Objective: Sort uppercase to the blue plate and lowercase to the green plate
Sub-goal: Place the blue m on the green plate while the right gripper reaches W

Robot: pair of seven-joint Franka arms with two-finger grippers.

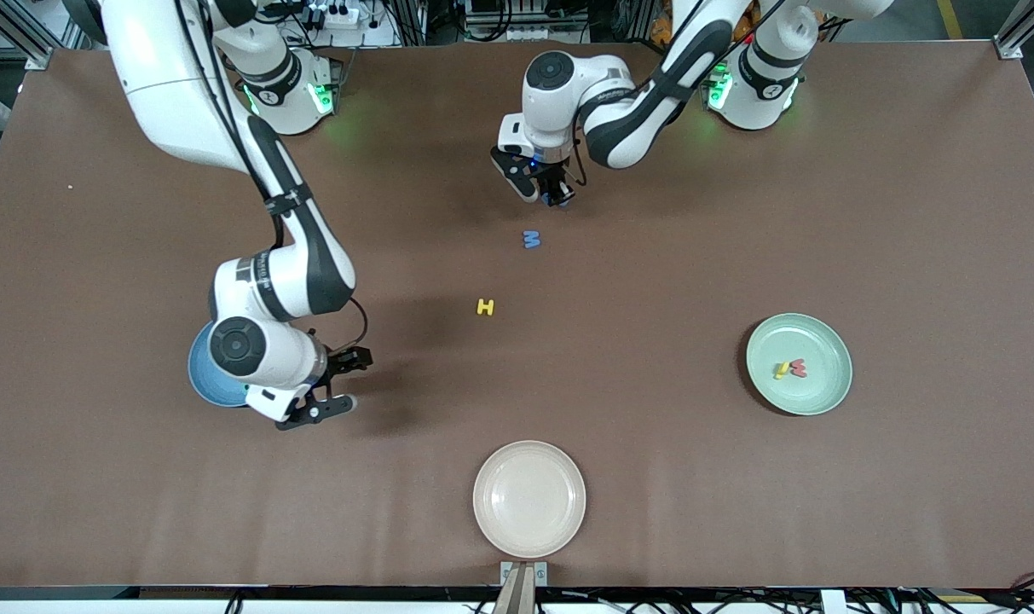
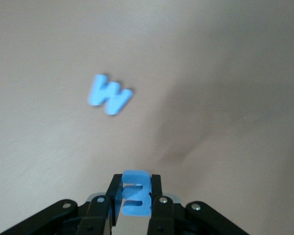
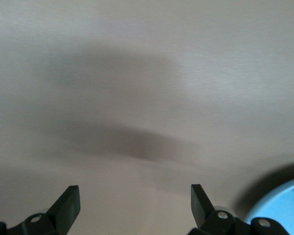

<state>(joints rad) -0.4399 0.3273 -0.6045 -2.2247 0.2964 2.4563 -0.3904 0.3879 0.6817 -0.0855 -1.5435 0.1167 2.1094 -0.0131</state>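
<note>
My left gripper (image 1: 556,199) is shut on the blue E-like lowercase letter (image 2: 135,199), which stands upright between its fingers over bare table close to the blue M (image 1: 531,240) (image 2: 110,94). The yellow H (image 1: 485,307) lies flat, nearer to the front camera than the M. The green plate (image 1: 815,396) holds the thin yellow letter (image 1: 781,370) and the red w (image 1: 798,367). The blue plate (image 1: 203,382) is mostly hidden under the right arm; its rim (image 3: 283,208) shows in the right wrist view. My right gripper (image 1: 351,381) (image 3: 135,200) is open beside that plate, holding nothing.
A cream plate (image 1: 529,499) sits at the table's front edge in the middle. The right arm's elbow and forearm hang over the blue plate's end of the table.
</note>
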